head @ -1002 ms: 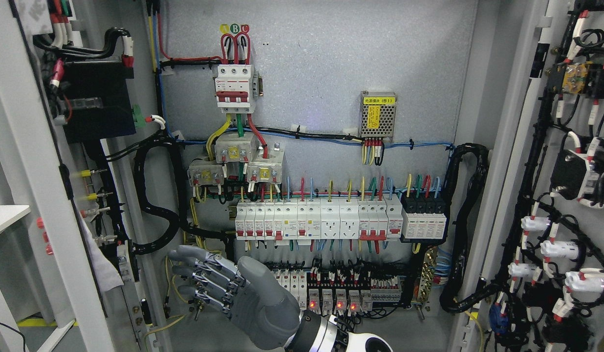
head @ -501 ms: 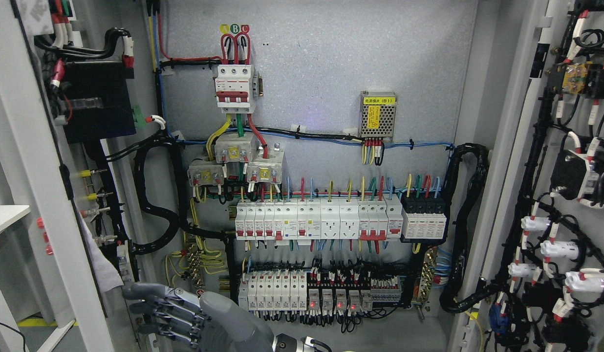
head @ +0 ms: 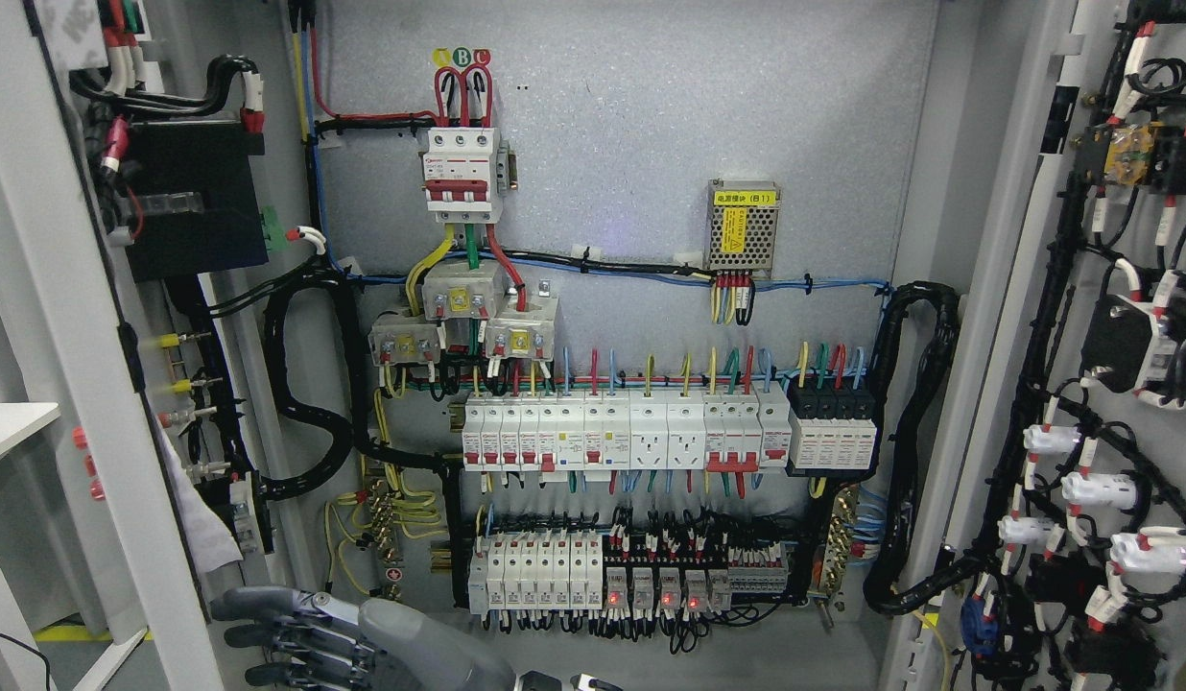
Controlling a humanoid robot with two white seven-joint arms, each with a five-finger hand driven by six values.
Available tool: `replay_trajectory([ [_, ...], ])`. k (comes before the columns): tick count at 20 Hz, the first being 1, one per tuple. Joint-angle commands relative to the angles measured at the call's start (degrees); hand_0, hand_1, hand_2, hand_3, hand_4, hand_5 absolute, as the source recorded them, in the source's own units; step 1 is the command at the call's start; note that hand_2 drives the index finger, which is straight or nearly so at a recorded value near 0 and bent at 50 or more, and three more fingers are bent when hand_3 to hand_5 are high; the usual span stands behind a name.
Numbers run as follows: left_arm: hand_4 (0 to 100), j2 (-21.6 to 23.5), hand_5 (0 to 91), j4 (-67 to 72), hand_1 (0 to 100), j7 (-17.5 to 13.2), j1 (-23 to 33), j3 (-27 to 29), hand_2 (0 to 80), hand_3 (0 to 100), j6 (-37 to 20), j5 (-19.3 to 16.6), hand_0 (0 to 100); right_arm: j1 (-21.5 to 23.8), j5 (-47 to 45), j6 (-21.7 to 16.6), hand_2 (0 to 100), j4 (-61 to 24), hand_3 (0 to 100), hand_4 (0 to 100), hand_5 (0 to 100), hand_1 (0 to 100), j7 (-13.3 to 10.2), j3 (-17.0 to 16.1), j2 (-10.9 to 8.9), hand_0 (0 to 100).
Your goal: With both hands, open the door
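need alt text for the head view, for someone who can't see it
An open electrical cabinet fills the view, with rows of white breakers, coloured wires and black cable bundles, and both doors swung wide. A grey robot hand sits at the bottom left, fingers relaxed and pointing left, holding nothing.

The bottom edge cuts off the hand (head: 363,643) at the wrist, but it is the robot's right hand.
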Motion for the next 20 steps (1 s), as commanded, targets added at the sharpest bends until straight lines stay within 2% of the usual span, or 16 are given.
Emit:
replay_trajectory([
  [1,4,1.3,0.0,-1.4,0,0.0,-1.2,1.6,2.7,3,0.0,0.0,30,-1.4,0.0,0.1,0,1.0,0,0,0,0,-0.6,4.6,-0.01,22],
  [11,4,1.2,0.0,-1.3,0,0.0,-1.1,2.7,2.8,3,0.0,0.0,30,-2.7,0.1,0.0,0,1.5,0,0,0,0,-2.1,5.3,-0.01,22],
  [17,4,1.1,0.0,-1.3,0,0.0,-1.1,2.7,2.7,3,0.0,-0.1,30,-4.3,0.1,0.0,0,1.9,0,0,0,0,-3.3,8.6,-0.01,22],
  [20,4,1.1,0.0,-1.3,0,0.0,-1.1,2.7,2.7,3,0.0,-0.1,30,-4.7,0.1,0.1,0,3.0,0,0,0,0,-3.3,9.0,-0.01,22],
])
